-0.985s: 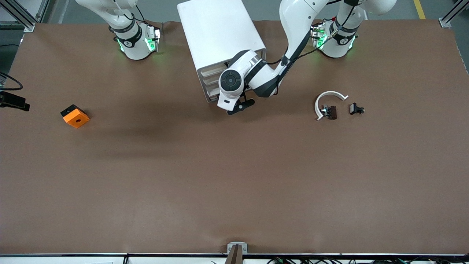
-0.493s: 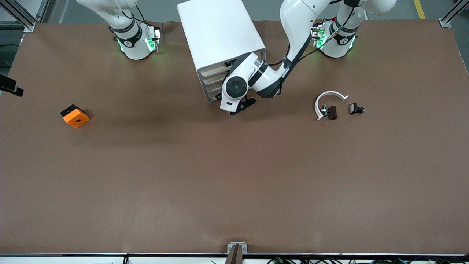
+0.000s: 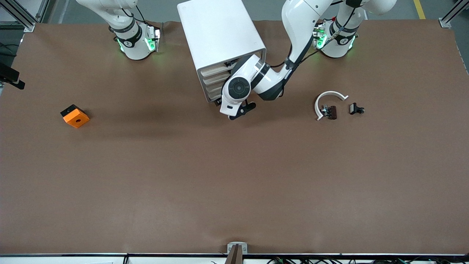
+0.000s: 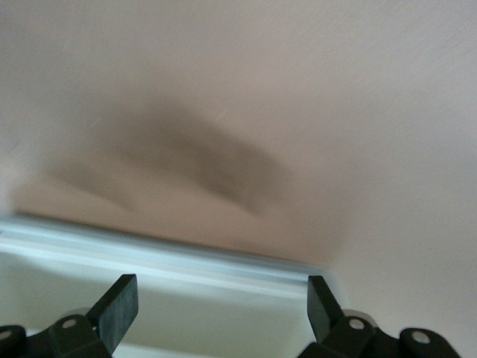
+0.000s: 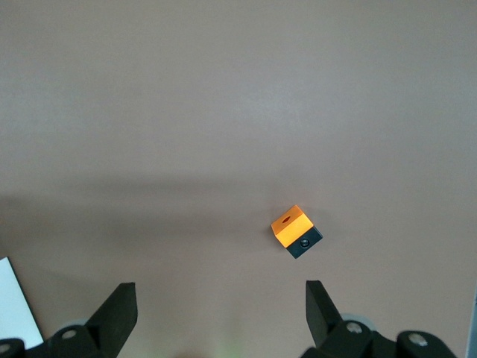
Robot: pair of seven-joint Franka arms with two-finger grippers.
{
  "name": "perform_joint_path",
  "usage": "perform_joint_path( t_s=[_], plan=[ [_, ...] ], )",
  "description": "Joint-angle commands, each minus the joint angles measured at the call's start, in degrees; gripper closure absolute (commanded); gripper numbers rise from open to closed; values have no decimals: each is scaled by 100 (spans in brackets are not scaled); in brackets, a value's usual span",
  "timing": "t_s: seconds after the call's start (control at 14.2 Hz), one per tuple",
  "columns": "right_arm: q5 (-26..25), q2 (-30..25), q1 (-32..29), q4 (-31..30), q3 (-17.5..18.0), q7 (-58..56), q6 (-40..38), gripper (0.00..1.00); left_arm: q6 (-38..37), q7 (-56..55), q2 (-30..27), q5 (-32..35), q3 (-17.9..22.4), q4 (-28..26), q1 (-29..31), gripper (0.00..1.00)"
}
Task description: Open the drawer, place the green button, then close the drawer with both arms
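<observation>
The white cabinet (image 3: 220,36) stands between the arm bases, its four cream drawer fronts facing the front camera. The third drawer (image 3: 213,89) looks flush with the others. My left gripper (image 3: 220,99) is low in front of the lower drawers, mostly hidden by its wrist. In the left wrist view it (image 4: 220,294) is open, with a pale drawer edge (image 4: 164,257) between the fingers. The button (image 3: 356,109), a tiny black part, lies on the table toward the left arm's end. My right gripper (image 5: 220,298) is open and empty, high over the orange block (image 5: 296,230).
The orange block with a hole (image 3: 74,116) lies toward the right arm's end. A white curved ring (image 3: 327,99) with small dark parts (image 3: 329,112) lies beside the button. A black piece (image 3: 10,77) hangs at the edge of the front view.
My left hand has turned and shifted slightly in front of the drawers, toward the lower ones. The black piece at the view's edge has moved toward the arm bases.
</observation>
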Motion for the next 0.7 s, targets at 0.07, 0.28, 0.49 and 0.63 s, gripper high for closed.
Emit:
perform_joint_path(
  t_s=[0.07, 0.28, 0.49, 0.63],
  plan=[
    [-100, -250, 38, -237, -19, -155, 27, 0, 613, 2, -64, 136, 128, 155, 334, 0],
    [49, -356, 47, -325, -45, -146, -52, 0, 578, 12, -108, 705, 217, 682, 756, 0],
    [49, -418, 47, -360, -45, -155, -53, 0, -411, 38, -704, 1645, 305, 682, 1178, 0],
    [49, -427, 73, -360, -54, -164, -79, 0, -801, 82, -1090, 1876, 305, 674, 1598, 0]
  ],
)
